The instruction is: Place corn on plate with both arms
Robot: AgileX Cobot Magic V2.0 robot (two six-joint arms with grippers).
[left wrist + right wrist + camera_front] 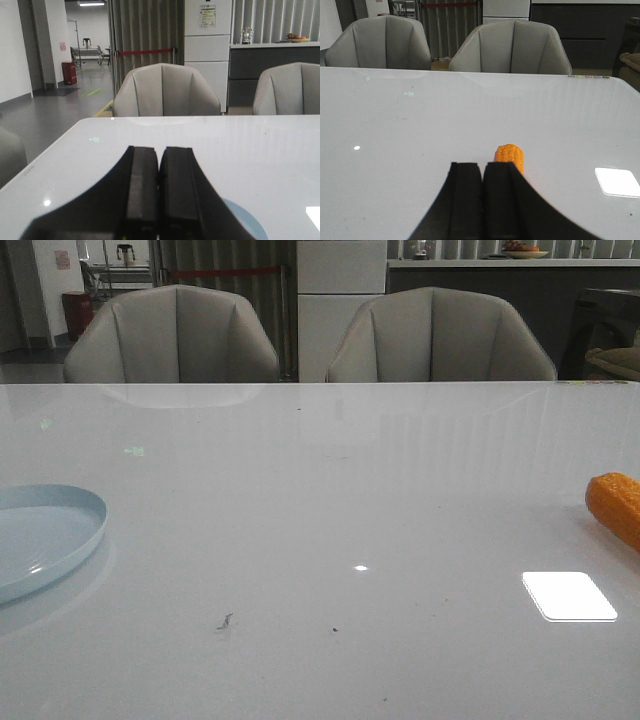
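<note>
An orange-yellow corn [616, 504] lies on the white table at the right edge of the front view, partly cut off. In the right wrist view the corn [510, 155] pokes out from behind my right gripper [482, 167], whose black fingers are shut together and hold nothing. The pale-blue plate [40, 535] sits at the left edge of the front view. In the left wrist view a sliver of the plate [247, 220] shows beside my left gripper [159, 152], also shut and empty. Neither arm appears in the front view.
The glossy white table [320, 500] has a bright light reflection [568, 596] near the corn. Two grey chairs [172, 335] [440, 338] stand along the table's far edge. A counter and cabinets are behind them.
</note>
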